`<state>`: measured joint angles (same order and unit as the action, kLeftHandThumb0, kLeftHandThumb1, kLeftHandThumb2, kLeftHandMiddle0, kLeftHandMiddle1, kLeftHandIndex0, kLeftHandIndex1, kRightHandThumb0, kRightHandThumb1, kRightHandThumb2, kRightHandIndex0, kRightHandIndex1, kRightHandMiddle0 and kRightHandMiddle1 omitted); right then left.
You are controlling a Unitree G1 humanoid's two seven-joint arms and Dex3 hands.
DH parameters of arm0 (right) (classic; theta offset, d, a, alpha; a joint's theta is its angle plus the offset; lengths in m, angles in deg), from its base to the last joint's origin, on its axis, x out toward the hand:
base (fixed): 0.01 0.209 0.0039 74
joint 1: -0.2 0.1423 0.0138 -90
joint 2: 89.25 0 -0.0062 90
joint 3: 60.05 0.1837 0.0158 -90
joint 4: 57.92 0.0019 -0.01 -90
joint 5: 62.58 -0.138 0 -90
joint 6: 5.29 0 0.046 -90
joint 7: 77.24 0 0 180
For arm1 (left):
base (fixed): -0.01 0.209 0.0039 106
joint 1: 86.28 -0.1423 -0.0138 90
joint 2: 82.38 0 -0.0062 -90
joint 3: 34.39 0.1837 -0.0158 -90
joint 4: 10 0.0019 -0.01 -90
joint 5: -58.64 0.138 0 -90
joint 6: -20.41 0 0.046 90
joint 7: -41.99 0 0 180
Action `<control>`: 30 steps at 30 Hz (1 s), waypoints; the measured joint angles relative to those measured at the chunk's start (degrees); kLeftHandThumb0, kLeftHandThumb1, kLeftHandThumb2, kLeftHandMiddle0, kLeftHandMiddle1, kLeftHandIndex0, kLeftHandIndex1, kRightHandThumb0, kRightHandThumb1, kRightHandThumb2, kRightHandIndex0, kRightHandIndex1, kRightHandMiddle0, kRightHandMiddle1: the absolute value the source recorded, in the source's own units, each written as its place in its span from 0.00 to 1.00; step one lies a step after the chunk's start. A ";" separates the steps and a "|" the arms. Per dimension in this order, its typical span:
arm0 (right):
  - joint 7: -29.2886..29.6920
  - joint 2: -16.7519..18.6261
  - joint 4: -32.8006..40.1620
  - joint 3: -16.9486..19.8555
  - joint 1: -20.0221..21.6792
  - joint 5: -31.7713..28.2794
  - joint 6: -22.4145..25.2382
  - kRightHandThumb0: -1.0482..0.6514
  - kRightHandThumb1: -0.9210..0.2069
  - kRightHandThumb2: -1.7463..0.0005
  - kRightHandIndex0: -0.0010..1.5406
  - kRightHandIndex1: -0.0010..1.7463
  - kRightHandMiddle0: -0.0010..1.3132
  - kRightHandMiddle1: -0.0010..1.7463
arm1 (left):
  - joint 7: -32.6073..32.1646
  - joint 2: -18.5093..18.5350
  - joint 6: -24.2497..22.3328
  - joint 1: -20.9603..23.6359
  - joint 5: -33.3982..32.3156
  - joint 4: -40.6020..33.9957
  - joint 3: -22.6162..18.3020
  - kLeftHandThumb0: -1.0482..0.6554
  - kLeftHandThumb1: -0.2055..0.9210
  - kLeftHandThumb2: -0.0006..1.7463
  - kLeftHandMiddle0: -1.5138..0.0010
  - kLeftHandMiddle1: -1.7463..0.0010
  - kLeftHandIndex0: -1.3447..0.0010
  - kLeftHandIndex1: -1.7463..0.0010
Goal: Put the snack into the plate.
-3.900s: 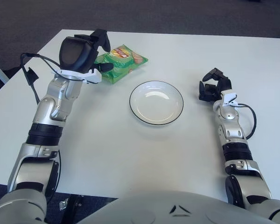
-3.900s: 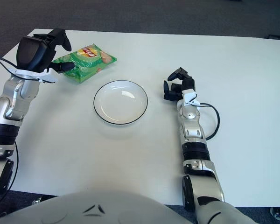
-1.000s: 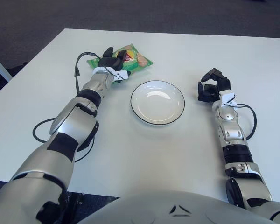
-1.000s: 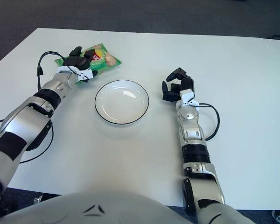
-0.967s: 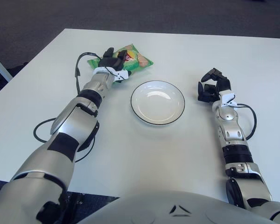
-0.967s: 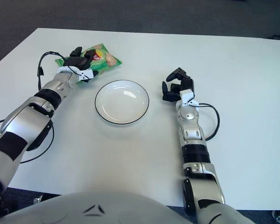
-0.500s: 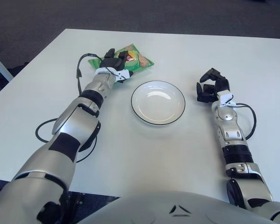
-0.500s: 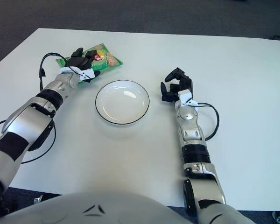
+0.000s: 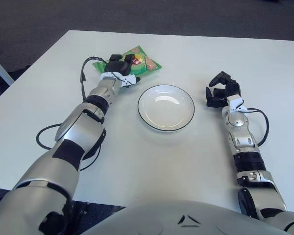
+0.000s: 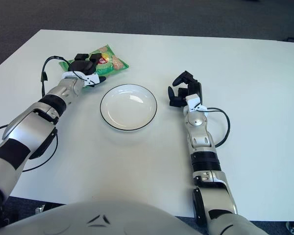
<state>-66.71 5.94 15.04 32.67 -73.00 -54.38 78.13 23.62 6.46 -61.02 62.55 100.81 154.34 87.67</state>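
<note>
The snack is a green crisp bag (image 9: 144, 60) lying flat at the far left of the white table. My left hand (image 9: 118, 67) reaches across to it, and its fingers are curled onto the bag's near left end, hiding that end. The plate (image 9: 166, 110) is white with a dark rim, empty, in the middle of the table just right of and nearer than the bag. My right hand (image 9: 218, 92) rests idle on the table to the right of the plate, fingers relaxed and holding nothing.
A black cable (image 9: 83, 78) loops from my left wrist, and another loop (image 9: 42, 139) lies beside the left forearm. A cable (image 9: 262, 128) curls by the right forearm. The table's far edge (image 9: 186, 35) runs just behind the bag.
Over the last second my left hand's fingers have curled down on the bag's near end, and the bag has stayed in place. My right hand has drifted a little left.
</note>
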 measured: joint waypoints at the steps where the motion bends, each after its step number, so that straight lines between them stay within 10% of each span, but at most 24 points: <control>1: 0.00 0.00 0.00 -0.01 0.00 0.00 0.02 0.32 0.58 0.21 0.88 1.00 0.50 1.00 | -0.41 -0.02 -0.20 -0.04 0.10 0.05 0.16 0.35 0.57 0.55 1.00 0.31 1.00 0.56; 7: -0.05 0.00 -0.01 -0.06 0.02 -0.01 0.06 0.32 0.58 0.21 0.88 1.00 0.50 1.00 | -1.99 -0.47 -1.79 -0.07 0.56 0.16 0.61 0.59 0.35 0.74 1.00 0.07 1.00 0.28; 17: 0.15 0.04 0.28 -0.33 -0.05 0.02 0.42 0.32 0.60 0.20 0.87 1.00 0.51 1.00 | -7.81 -1.60 -4.54 -0.56 0.58 0.21 0.38 0.77 0.31 0.87 0.99 0.00 0.99 0.07; 20: 0.28 0.08 0.44 -0.45 -0.08 0.07 0.73 0.31 0.60 0.20 0.87 1.00 0.52 1.00 | -10.85 -1.63 -5.48 -0.92 1.46 0.39 1.10 0.83 0.55 0.68 0.78 0.00 0.91 0.02; 30: 0.34 0.03 0.79 -0.56 -0.23 0.23 1.43 0.31 0.60 0.20 0.87 1.00 0.52 1.00 | -16.94 -1.05 -6.30 -1.74 3.53 0.79 2.95 0.89 0.46 0.75 0.60 0.00 0.49 0.00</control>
<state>-66.37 5.97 15.83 32.11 -73.23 -54.15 79.55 6.68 5.41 -67.33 60.81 104.34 155.13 90.62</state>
